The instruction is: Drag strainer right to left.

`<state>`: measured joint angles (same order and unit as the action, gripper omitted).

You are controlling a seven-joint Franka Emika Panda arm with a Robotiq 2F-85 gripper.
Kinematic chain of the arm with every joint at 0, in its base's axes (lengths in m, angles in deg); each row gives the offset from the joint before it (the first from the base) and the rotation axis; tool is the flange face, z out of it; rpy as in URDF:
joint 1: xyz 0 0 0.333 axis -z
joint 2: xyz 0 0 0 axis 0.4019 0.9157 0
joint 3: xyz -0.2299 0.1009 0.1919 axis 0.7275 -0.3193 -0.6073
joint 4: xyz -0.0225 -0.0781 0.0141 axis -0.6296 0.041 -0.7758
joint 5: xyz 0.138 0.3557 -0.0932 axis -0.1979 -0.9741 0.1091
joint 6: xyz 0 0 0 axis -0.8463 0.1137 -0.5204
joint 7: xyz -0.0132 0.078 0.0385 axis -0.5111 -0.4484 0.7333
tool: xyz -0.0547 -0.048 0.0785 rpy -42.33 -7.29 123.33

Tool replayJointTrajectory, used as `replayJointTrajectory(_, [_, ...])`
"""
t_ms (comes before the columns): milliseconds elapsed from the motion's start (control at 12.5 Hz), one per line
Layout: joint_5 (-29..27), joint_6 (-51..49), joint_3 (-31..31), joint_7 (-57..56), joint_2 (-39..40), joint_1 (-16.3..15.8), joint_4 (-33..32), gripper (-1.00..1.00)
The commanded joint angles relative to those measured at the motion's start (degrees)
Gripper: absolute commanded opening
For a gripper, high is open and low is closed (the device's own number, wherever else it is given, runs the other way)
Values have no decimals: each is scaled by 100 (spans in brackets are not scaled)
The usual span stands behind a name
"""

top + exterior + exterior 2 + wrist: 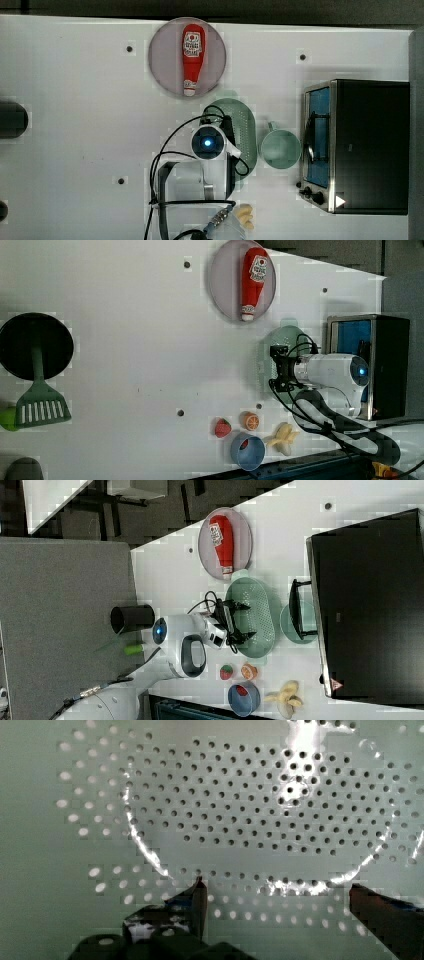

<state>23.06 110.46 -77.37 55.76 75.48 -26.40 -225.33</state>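
We hover our gripper [277, 892], fingers spread, inside the pale mint-green perforated oval plastic strainer [252, 617] beside the mint-green cup [280, 148]; next we likely press and drag it away.

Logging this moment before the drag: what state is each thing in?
hand: open, fingers spread inside the strainer bowl
strainer: upright, empty, beside the cup
cup: upright, empty
ketchup bottle: lying on the plate
toaster oven: door shut
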Motion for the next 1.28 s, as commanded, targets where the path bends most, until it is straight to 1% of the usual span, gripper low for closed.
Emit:
replayJointTrajectory(80, [-155, -126, -227, 337, -150, -189, 67, 100])
replayJointTrajectory(400, [-497, -170, -229, 338, -92, -543, 96, 100])
replayJointTrajectory(640, [-891, -476, -236, 481, -51, -838, 266, 100])
replayJointTrajectory(880, [-1171, -735, -283, 1105, 60, -1167, 528, 100])
replayJointTrajectory(1280, [-1204, -817, -305, 2177, 356, -1795, 1005, 100])
